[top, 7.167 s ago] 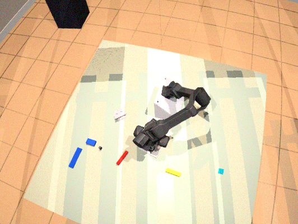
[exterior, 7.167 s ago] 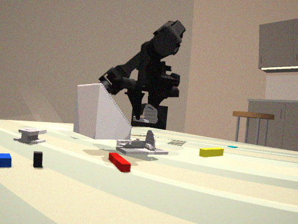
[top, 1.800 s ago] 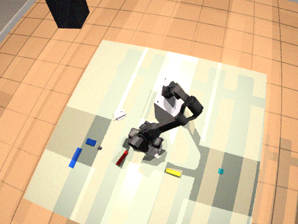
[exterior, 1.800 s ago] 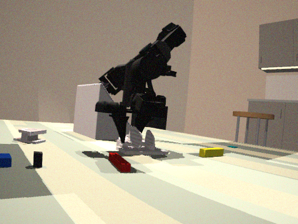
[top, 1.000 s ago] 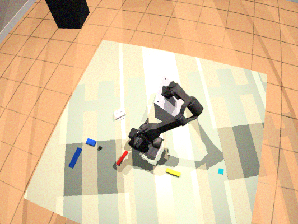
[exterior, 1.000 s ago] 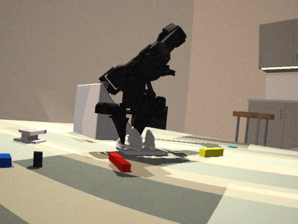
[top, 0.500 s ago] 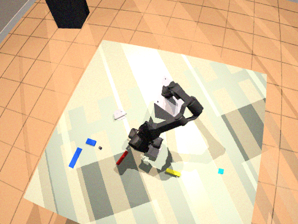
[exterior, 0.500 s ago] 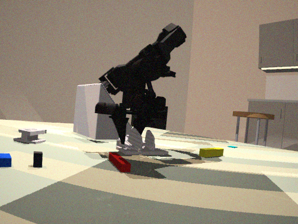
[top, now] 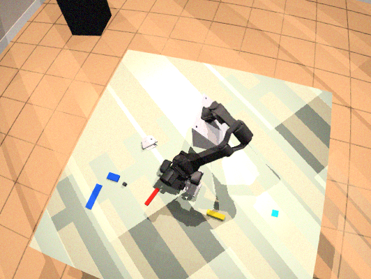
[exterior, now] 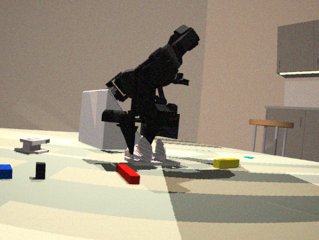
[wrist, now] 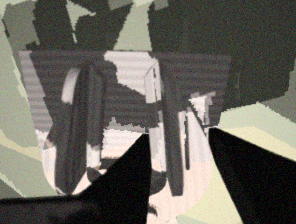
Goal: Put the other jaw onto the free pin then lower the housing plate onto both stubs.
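Your black arm [top: 240, 134] [exterior: 162, 66] reaches down over the tabletop [top: 139, 84] [exterior: 90, 210]; its jaws are pinched on some bit of the pale part [top: 194, 188] [exterior: 153, 164] [wrist: 132, 70], with the black fingertips [exterior: 131, 147] down low by it; you can't tell just which bit they grip.

That pale part has a flat bottom on the tabletop, and two tall fins [exterior: 144, 150] [wrist: 172, 140] stand up from it side by side, with a gap between them; the pins and the gear teeth are too hard to make out, so you can't tell if the teeth fit together.

A small white piece [top: 149, 143] [exterior: 32, 144] sits well apart from the jaws, wide at the top and foot and thin in the middle; you can't tell if it is the housing plate.

The red stick [top: 151, 197] [exterior: 128, 174] lies near the pale part; the yellow bar [top: 215, 215] [exterior: 226, 163] lies on its other side; the little black block [top: 124, 184] [exterior: 40, 171] is just beside the short blue block [top: 113, 176] [exterior: 5, 171]; the long blue bar [top: 94, 197] is near them too; the flat cyan square [top: 275, 213] [exterior: 249, 157] is off past the yellow bar.
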Motion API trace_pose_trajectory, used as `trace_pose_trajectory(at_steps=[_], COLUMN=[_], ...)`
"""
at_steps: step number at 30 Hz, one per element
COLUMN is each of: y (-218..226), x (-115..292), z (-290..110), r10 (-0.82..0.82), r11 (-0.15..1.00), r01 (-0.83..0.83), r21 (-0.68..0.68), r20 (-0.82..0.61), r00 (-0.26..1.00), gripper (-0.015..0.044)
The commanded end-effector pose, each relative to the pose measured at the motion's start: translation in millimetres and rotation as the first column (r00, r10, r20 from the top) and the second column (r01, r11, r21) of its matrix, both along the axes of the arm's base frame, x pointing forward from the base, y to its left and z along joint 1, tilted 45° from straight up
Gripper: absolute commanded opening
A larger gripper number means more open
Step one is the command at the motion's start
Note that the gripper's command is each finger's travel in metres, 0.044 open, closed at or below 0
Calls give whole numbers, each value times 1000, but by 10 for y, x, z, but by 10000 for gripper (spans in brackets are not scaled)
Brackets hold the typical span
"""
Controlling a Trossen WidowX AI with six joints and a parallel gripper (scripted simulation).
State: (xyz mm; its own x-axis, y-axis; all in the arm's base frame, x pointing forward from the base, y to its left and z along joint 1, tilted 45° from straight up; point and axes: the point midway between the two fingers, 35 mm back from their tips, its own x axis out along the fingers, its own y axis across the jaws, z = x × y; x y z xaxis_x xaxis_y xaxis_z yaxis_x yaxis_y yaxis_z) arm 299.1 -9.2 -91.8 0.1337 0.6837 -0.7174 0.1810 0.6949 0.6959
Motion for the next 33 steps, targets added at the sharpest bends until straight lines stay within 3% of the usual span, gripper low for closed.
trace_pose_trajectory(at_steps=[1, 33], y=[37, 42], x=[-5, 4], z=[-8, -4], r10=[5, 5], r11=[1000, 1000], r01=[-5, -5], r21=[4, 4], r20=[-5, -5], r00=[1000, 1000], gripper=[134, 134])
